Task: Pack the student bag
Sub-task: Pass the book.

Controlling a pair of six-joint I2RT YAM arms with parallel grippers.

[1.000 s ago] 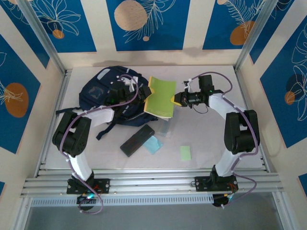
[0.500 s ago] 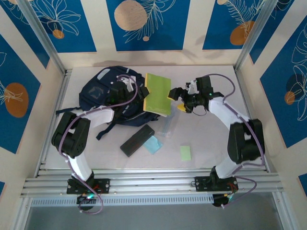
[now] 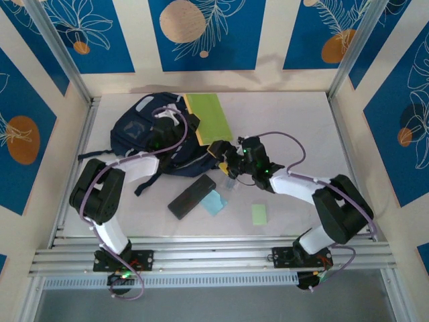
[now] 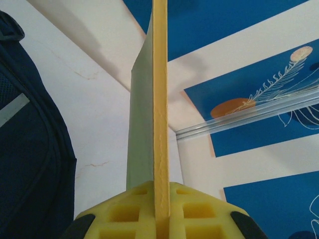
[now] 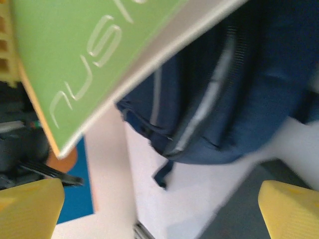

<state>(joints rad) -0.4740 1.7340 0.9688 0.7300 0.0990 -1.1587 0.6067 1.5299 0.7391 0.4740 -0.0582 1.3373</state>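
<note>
Beside the student bag (image 3: 141,131), my left tool (image 3: 188,124) pinches a green book (image 3: 209,114); my right tool (image 3: 221,153) is wide. I think the bag is floppy, so grab its rim.

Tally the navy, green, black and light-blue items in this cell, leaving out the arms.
Navy: 1, the student bag
Green: 2, the notebook and the small pad
Black: 1, the slim case
Light blue: 1, the card
Total: 5
</note>
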